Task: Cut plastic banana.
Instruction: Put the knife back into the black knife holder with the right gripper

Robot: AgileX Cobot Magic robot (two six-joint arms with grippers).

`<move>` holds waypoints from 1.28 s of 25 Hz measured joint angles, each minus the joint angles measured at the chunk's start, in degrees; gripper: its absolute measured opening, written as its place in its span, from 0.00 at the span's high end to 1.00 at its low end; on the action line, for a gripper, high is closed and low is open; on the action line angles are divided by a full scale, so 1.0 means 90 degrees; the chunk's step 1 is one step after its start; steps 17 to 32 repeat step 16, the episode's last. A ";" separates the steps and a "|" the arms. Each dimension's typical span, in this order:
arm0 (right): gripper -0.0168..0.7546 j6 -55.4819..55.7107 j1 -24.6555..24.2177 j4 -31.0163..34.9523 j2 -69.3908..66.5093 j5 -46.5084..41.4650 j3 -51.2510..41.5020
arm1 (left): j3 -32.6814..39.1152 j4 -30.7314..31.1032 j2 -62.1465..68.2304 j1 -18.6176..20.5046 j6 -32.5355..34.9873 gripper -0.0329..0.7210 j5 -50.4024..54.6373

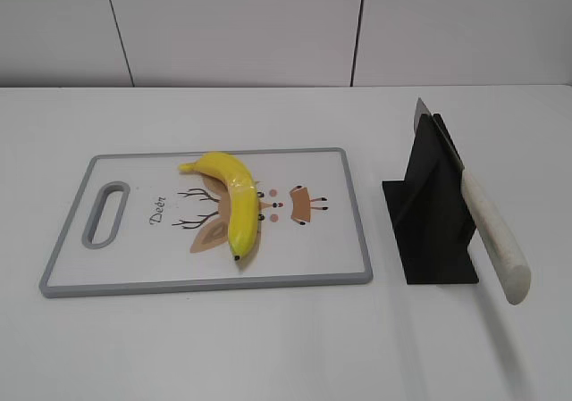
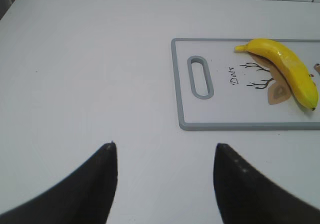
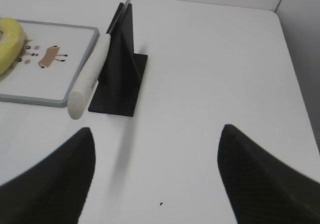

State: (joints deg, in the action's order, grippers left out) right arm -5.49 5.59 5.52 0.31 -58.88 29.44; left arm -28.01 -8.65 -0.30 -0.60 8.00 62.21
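Observation:
The plastic banana (image 1: 231, 197) is glossy yellow with a black tip and lies on the white cutting board (image 1: 134, 267). It also shows in the left wrist view (image 2: 287, 69) and partly in the right wrist view (image 3: 7, 43). A knife with a white handle (image 1: 496, 240) rests slanted in a black stand (image 1: 429, 213); the handle shows in the right wrist view (image 3: 90, 77). My left gripper (image 2: 164, 151) is open and empty over bare table, left of the board. My right gripper (image 3: 156, 134) is open and empty, near the stand (image 3: 122, 69). Neither gripper shows in the exterior view.
The cutting board (image 2: 200, 124) has a grey rim, a handle slot (image 2: 200, 77) at its left end and a deer drawing under the banana. The white table (image 1: 286, 347) ends at a white panelled wall behind. The table's right edge shows in the right wrist view (image 3: 295, 59).

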 joint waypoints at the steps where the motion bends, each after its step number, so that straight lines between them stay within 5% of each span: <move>1: 0.22 0.0000 -0.0065 0.0007 0.0000 0.0000 0.0000 | 0.0000 0.0000 0.0000 0.0005 0.0000 0.19 0.0000; 32: 0.22 0.0000 -0.0132 0.0025 0.0000 0.0000 0.0000 | 0.0000 0.0000 0.0000 0.0005 0.0000 0.19 0.0000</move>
